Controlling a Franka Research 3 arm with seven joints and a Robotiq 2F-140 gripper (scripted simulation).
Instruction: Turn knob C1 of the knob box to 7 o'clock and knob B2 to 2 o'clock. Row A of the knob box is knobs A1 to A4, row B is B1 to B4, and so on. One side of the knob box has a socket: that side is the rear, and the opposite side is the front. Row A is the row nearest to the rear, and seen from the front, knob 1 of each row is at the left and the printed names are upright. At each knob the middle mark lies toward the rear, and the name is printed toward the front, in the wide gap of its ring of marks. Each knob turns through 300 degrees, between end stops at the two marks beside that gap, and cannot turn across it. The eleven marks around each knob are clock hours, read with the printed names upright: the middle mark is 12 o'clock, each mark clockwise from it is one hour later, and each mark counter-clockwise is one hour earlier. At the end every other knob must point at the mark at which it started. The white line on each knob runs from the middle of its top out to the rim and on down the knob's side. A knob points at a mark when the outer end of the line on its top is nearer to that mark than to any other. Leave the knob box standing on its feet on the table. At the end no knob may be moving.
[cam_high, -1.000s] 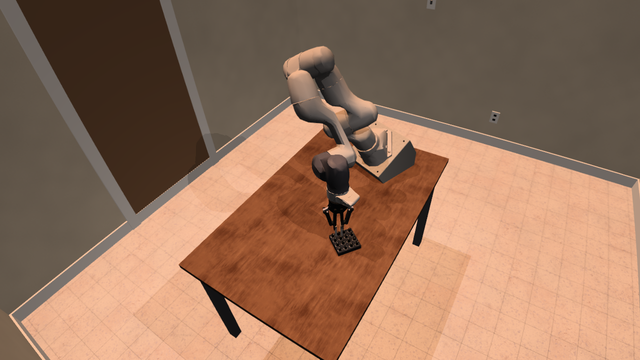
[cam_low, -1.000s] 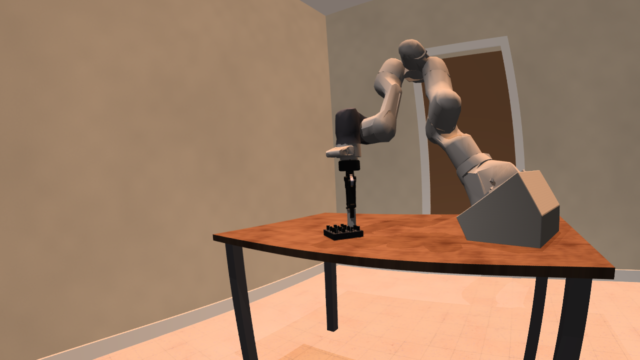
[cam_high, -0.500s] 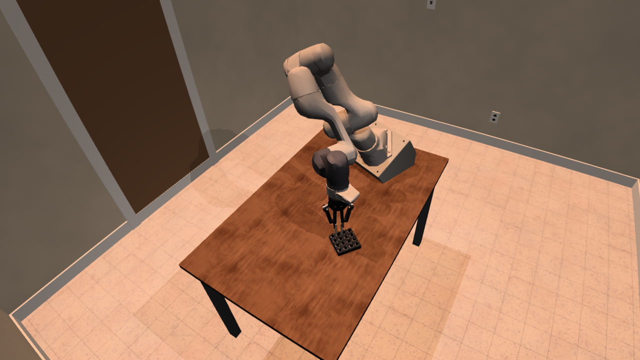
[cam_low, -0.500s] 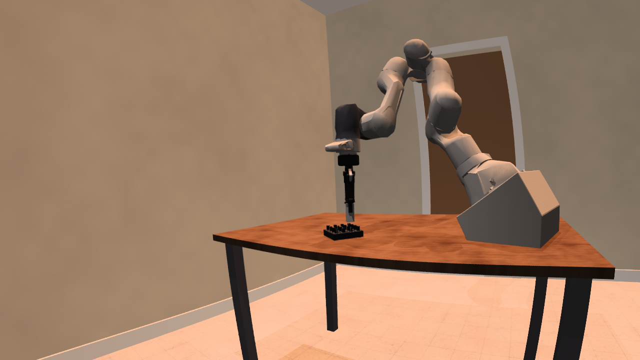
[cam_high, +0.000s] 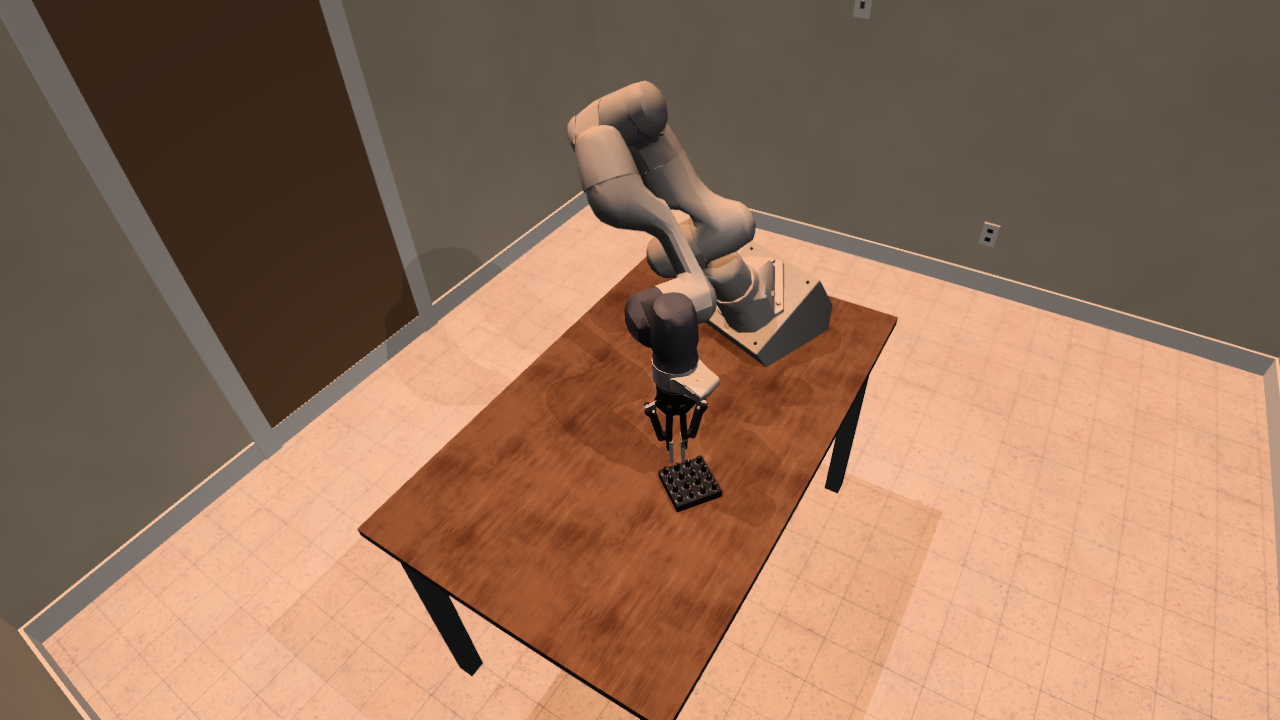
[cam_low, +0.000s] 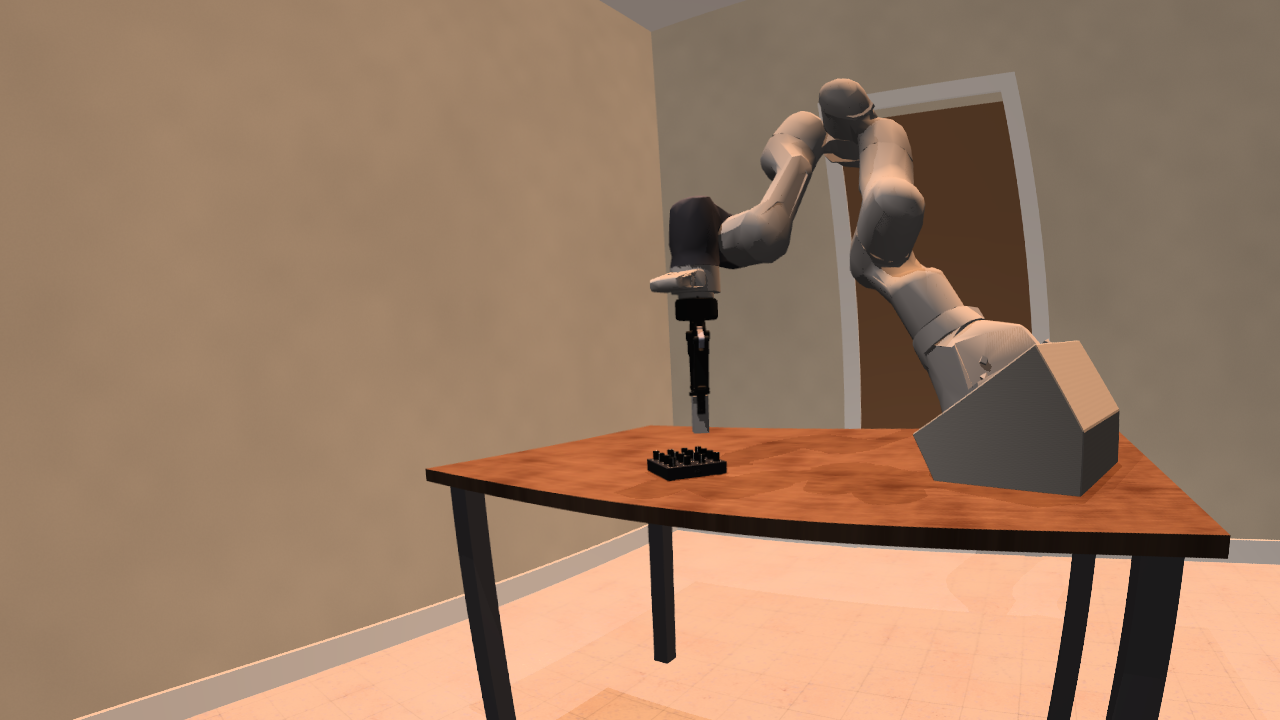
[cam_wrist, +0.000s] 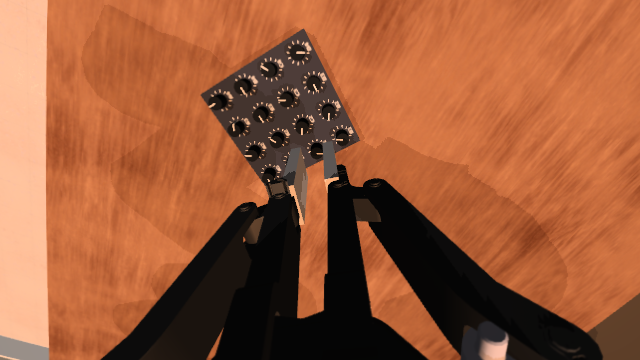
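The black knob box (cam_high: 699, 501) (cam_low: 702, 470) (cam_wrist: 266, 92) stands on the table. In the wrist view its front faces upper right, and row A lies along the lower left edge. My gripper (cam_high: 677, 459) (cam_low: 700, 431) (cam_wrist: 315, 160) points down above the rear-left part of the box, clear of the knobs. Its fingers stand slightly apart with nothing between them. Knob C1 (cam_wrist: 315, 149) shows in the gap between them; its line points right, about 7 o'clock. Knob B2 (cam_wrist: 278, 138) shows left of the fingers; its line seems to point left and slightly up, about 2 o'clock. Knob B1 is mostly hidden behind a finger.
The wooden table (cam_high: 537, 537) (cam_low: 805, 519) (cam_wrist: 450, 100) carries the box and the arm's grey base (cam_high: 796, 322) (cam_low: 1002, 438). Other knobs stand close around C1 and B2, including C2 (cam_wrist: 302, 125) and D1 (cam_wrist: 342, 136).
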